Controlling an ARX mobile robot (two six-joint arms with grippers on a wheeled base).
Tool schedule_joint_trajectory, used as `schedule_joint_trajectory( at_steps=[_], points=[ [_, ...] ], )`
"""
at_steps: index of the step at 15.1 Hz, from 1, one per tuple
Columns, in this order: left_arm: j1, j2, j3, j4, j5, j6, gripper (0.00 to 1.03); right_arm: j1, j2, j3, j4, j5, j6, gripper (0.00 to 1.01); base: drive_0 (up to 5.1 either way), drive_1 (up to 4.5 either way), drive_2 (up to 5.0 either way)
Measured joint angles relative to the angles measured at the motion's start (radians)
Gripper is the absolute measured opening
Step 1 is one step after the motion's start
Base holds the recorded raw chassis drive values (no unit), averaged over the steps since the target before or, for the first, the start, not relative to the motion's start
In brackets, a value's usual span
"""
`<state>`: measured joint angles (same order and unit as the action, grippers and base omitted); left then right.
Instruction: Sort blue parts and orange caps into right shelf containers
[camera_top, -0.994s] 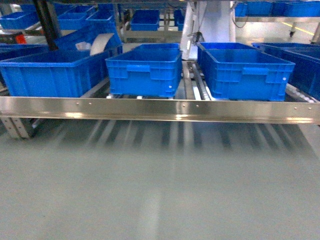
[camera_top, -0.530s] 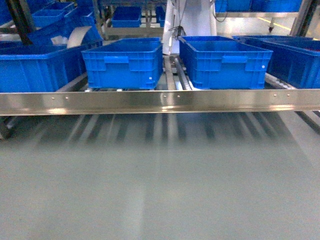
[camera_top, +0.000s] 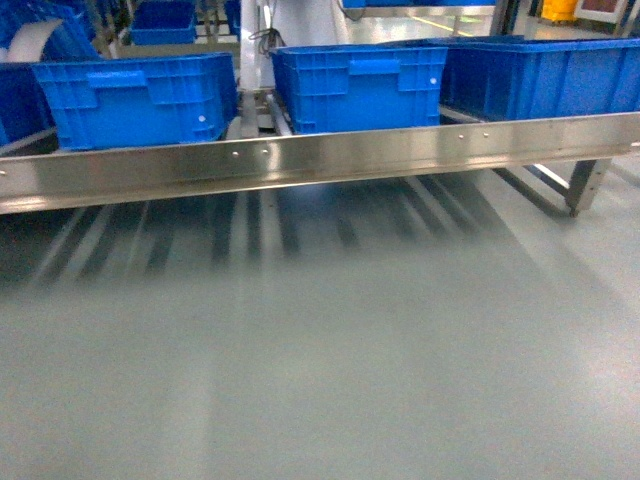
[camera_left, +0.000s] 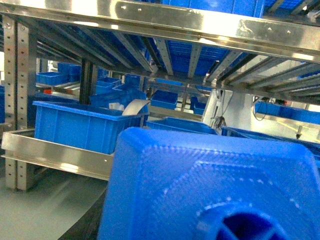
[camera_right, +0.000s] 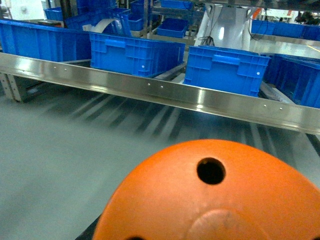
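We have swung right along long silver steel shelf (camera_top: 300, 158); deep blue ribbed crates (camera_top: 360, 85) now slide left. Orange domed cap (camera_right: 210, 200) fills right wrist view, blue textured part (camera_left: 215, 190) fills left; neither claw's closure can be told.

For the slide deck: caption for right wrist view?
Orange cap fills the foreground, facing blue crates on the steel shelf.

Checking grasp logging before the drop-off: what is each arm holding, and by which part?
Left wrist view is filled by a blue part, the right by an orange cap, so each is likely carried. No fingers show, so the place of hold cannot be told.
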<state>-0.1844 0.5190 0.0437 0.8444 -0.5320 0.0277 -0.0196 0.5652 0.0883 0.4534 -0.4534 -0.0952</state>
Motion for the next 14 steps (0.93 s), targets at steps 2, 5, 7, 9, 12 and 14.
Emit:
schedule_joint_trajectory(
  at_steps=[2,5,7,9,12,14],
  points=[
    [0.000,0.001,0.000,0.000,0.000,0.000,0.46,0.000,0.000,0.000,0.001,0.000,0.000,0.43,-1.3,-1.32,-1.3],
    [0.000,0.001,0.000,0.002,0.000,0.000,0.46,0.000,0.000,0.000,0.002,0.000,0.000,0.43,-1.5,-1.54,-1.5],
    [-0.002,0.002,0.000,0.000,0.004,0.000,0.46,0.000,0.000,0.000,0.003,0.003,0.000,0.43,-0.2,-0.20,-0.2],
    [-0.001,0.000,0.000,0.003,0.000,0.000,0.46,0.000,0.000,0.000,0.002,0.003,0.000,0.43,0.0,0.00,0.0],
    [-0.001,-0.001,0.000,0.005,0.002,0.000,0.46,0.000,-0.005,0.000,0.001,0.003,0.000,0.43,-2.5,3.13,-0.6],
    [-0.001,-0.001,0.000,0.002,0.000,0.000,0.46,0.000,-0.004,0.000,0.003,0.003,0.000,0.43,-3.8,4.74,-0.8]
  ],
)
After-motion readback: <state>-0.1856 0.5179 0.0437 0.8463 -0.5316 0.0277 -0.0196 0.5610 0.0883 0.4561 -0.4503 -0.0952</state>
